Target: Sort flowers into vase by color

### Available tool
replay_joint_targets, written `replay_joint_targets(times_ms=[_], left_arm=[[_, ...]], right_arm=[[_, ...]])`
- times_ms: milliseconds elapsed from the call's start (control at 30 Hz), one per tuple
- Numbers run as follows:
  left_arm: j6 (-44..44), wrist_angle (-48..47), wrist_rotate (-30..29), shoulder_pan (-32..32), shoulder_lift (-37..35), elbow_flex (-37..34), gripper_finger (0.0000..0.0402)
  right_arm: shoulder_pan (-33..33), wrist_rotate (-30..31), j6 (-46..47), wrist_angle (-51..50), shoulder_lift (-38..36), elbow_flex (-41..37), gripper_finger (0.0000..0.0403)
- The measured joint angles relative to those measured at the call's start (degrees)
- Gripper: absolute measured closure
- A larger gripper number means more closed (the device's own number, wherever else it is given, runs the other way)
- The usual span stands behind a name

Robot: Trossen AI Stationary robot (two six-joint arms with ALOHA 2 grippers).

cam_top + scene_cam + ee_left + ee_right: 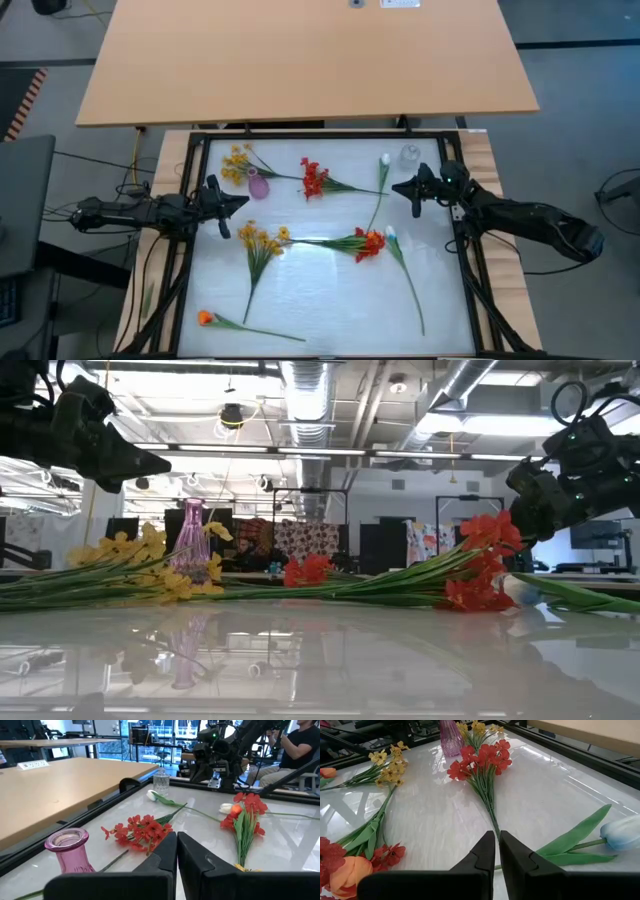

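Flowers lie flat on the white tabletop: a yellow bunch [238, 160] beside the upright pink vase [258, 186], a red spray [315, 180], a white tulip [384, 160], a second yellow bunch [260, 243], a red-and-orange bunch [368, 243], another white tulip [392, 236] and an orange tulip [205, 318]. A clear vase [410, 155] stands at the far right. My left gripper [243, 203] hovers shut at the left edge, near the pink vase [67, 850]. My right gripper [397, 187] hovers slightly open at the right edge, pointing at the red spray [480, 760].
A black frame [190, 250] borders the white tabletop. A wooden table [300, 60] stands beyond the far edge. A seated person [300, 740] shows in the room behind the right arm. Bare surface lies at the near right [340, 310].
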Motion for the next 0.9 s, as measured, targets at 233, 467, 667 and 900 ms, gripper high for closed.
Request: replay_joint_targets(times_ms=[233, 467, 667, 900], left_arm=[[0.0, 0.0, 0.0, 0.0, 0.0, 0.0, 0.0401], [0.0, 0.0, 0.0, 0.0, 0.0, 0.0, 0.0401], [0.0, 0.0, 0.0, 0.0, 0.0, 0.0, 0.0401], [-0.6, 0.0, 0.1, 0.0, 0.0, 0.0, 0.0401]], right_arm=[[0.0, 0.0, 0.0, 0.0, 0.0, 0.0, 0.0348], [0.0, 0.0, 0.0, 0.0, 0.0, 0.0, 0.0348], [0.0, 0.0, 0.0, 0.0, 0.0, 0.0, 0.0348], [0.0, 0.0, 0.0, 0.0, 0.0, 0.0, 0.0348]])
